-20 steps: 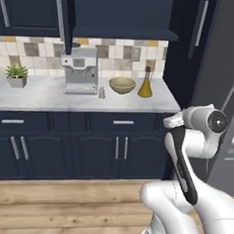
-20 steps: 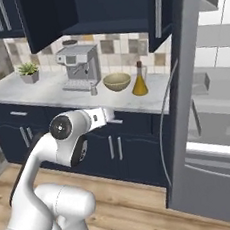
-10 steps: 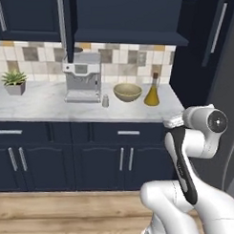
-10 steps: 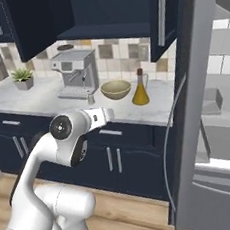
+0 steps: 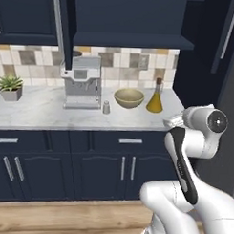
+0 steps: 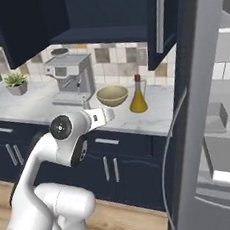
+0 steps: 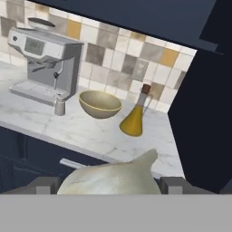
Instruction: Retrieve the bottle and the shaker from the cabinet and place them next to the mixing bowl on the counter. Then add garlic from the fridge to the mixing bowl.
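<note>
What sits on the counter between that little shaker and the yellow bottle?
The mixing bowl sits between the shaker and the bottle, clearest in the left base view.

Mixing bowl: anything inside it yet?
The round tan-yellow mixing bowl shows a bare tan inside; its near rim hides the lowest part. The whitish garlic bulb sits between the tool's fingers.

Smooth white marble with faint grey veins makes up the counter (image 5: 42, 111), lightly glossy. The bottle (image 5: 155, 98) reads as clear amber glass, shiny, with a dull dark stopper. Beside it the mixing bowl (image 5: 129, 97) looks matt tan, like glazed ceramic. The shaker (image 5: 106, 107) is a dull pale grey. Brushed silver metal covers the coffee machine (image 5: 82, 83). The garlic (image 7: 111, 179) shows a papery, off-white skin. The cabinet (image 6: 160, 22) fronts are flat matt navy.
</note>
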